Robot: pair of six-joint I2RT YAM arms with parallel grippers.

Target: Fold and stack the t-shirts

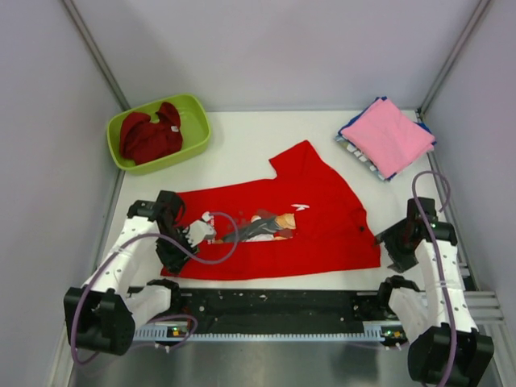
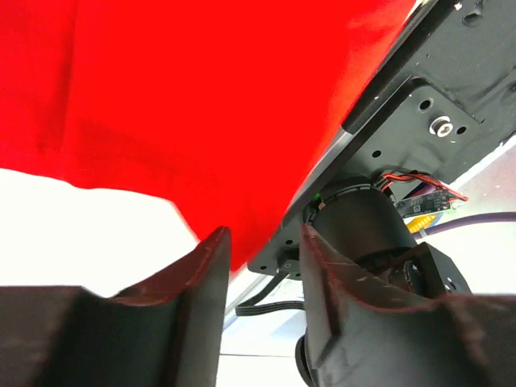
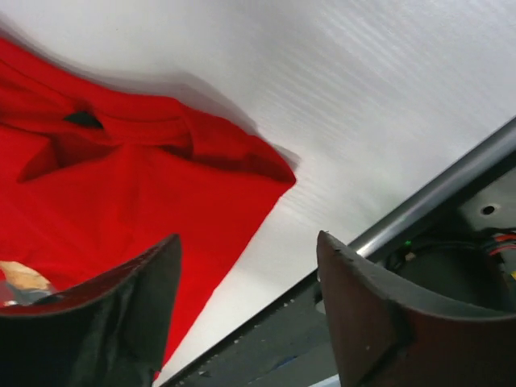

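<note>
- the room: a white table (image 1: 242, 153) boxed in by pale grey walls on three sides, with a black rail (image 1: 274, 305) along the near edge where both arms are bolted.
- the bright red t-shirt (image 1: 322, 218) lies flat at the near middle of the table. its long axis runs left to right, one sleeve points to the far side, and the chest print faces up.
- this tee spans the gap between the arms, so each arm is nearest to its own end of it. the next fold looks like a job for both arms at once.
- the finished stack sits at the far right corner, a pink t-shirt (image 1: 387, 135) on top of blue t-shirts (image 1: 426, 131), well apart from the spread tee.
- the lime-green tub (image 1: 197, 121) at the far left holds a crumpled darker red t-shirt (image 1: 149, 135).
- the right gripper (image 3: 250, 242) is just beside the tee's near right corner, its jaws spread wide with nothing between them.
- the left gripper (image 2: 262, 242) is at the tee's left edge, its jaws slightly parted and empty, with red cloth just past the tips.
</note>
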